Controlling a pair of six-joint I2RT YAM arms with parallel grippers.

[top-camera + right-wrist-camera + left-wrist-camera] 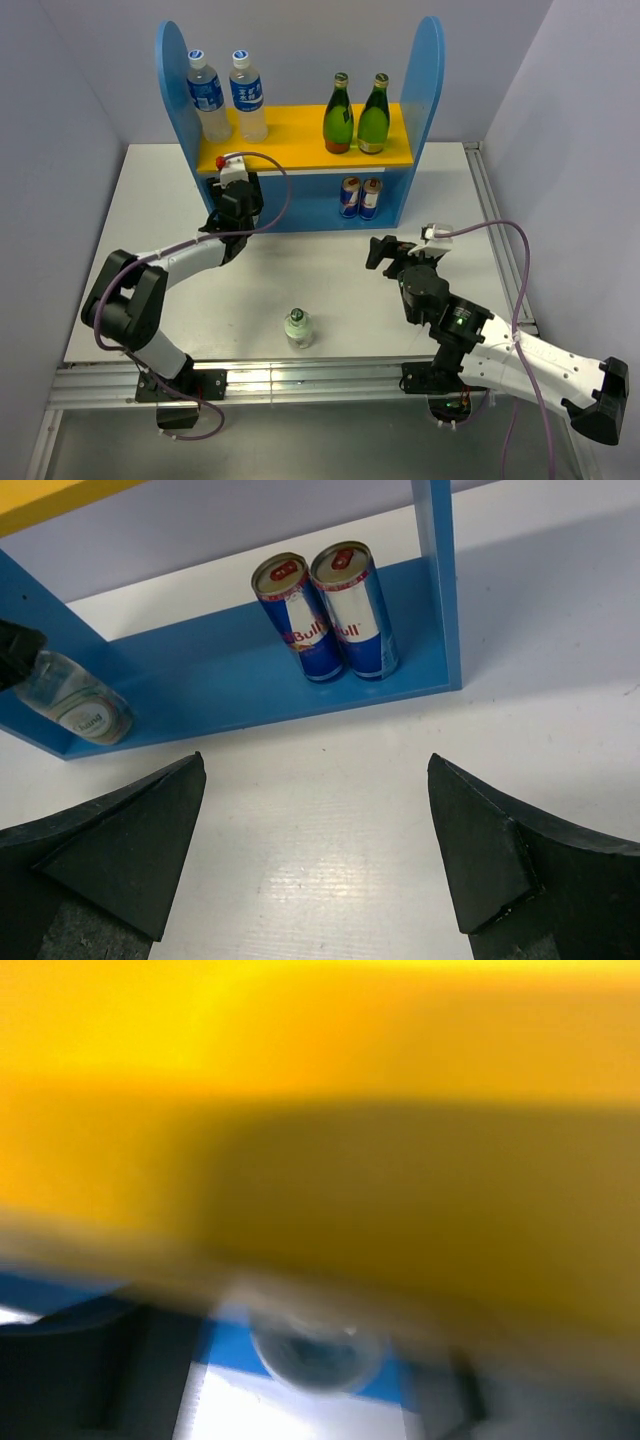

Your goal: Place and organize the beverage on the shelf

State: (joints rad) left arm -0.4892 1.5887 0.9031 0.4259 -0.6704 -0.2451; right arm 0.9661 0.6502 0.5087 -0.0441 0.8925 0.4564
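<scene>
The shelf (425, 90), blue with tall round-topped side panels and a yellow upper board, stands at the upper centre of the top view. On the board two water bottles (208, 95) stand upright at the left and two green bottles (339, 115) at the right. On the lower tier two cans (350, 197) stand touching at the right and a small clear bottle (75, 710) sits at the left, while another bottle (298, 328) stands on the tabletop (180, 200) at lower centre.

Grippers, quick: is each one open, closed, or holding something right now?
Left gripper: at the small clear bottle on the lower tier of the shelf; open.
Right gripper: open, holding nothing.
</scene>
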